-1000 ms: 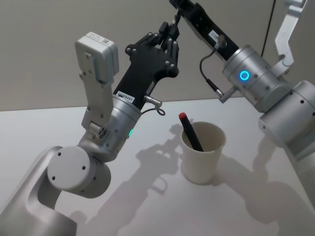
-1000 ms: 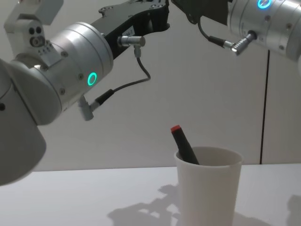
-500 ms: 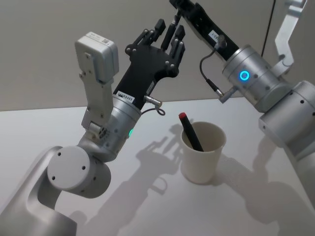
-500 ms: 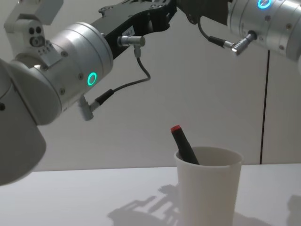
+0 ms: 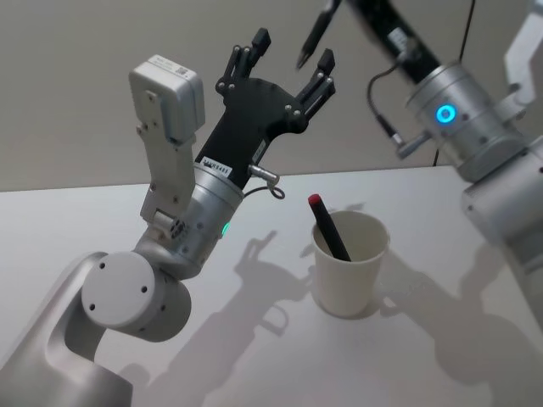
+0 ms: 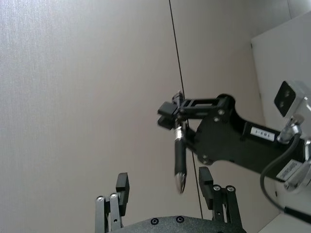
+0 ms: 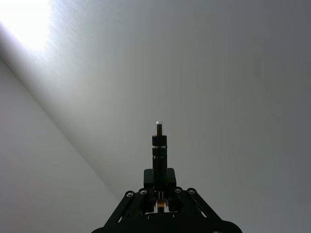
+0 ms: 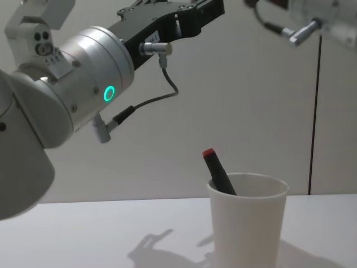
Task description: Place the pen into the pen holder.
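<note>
Two pens: one (image 5: pixel 328 227) in cup (image 5: pixel 349 273); one (image 6: pixel 180 162) gripped.

A white tabletop (image 5: pixel 127 212) meets a plain beige wall (image 5: pixel 76 110). A thin dark vertical seam (image 8: pixel 316 111) divides the wall panels near the tabletop's right edge. Overhead light casts soft shadows on the tabletop.
</note>
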